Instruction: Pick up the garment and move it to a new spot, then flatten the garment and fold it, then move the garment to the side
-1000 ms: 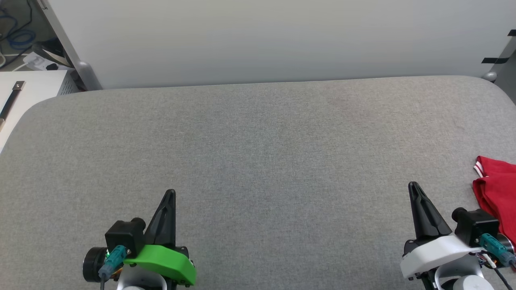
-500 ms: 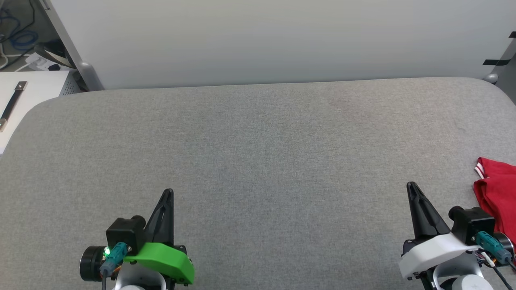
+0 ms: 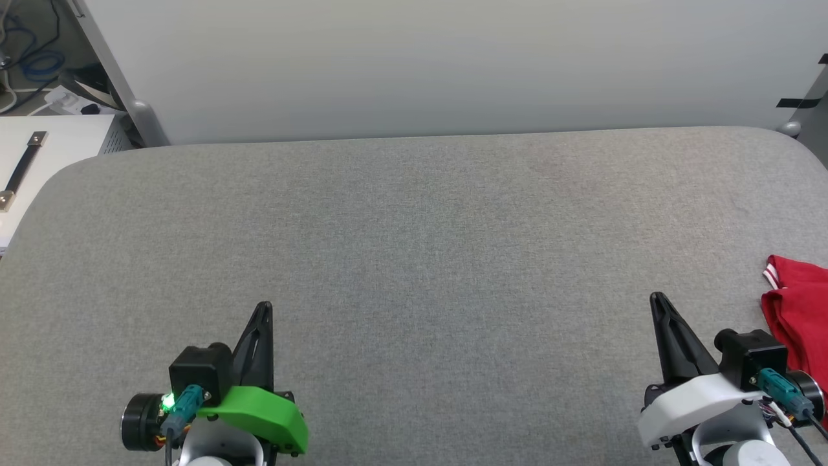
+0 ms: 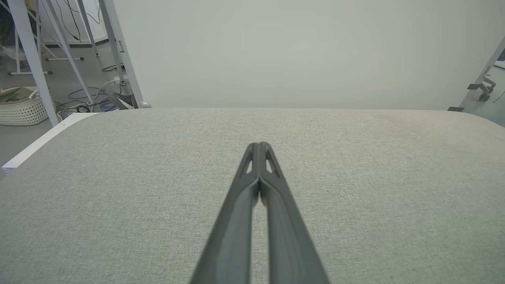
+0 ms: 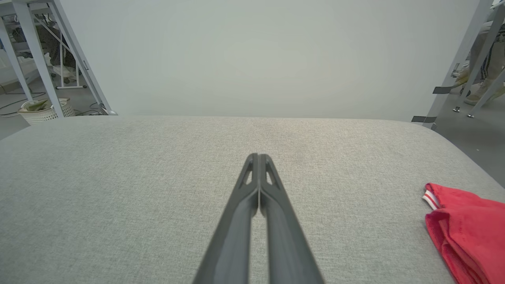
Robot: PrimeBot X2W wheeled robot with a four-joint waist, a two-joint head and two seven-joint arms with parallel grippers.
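At the head view's right edge the garment (image 3: 801, 317) lies folded on the grey surface (image 3: 414, 226), long axis top-to-bottom, just right of the right gripper (image 3: 657, 299), closed and empty like the left gripper (image 3: 263, 306), so the right arm is nearer.
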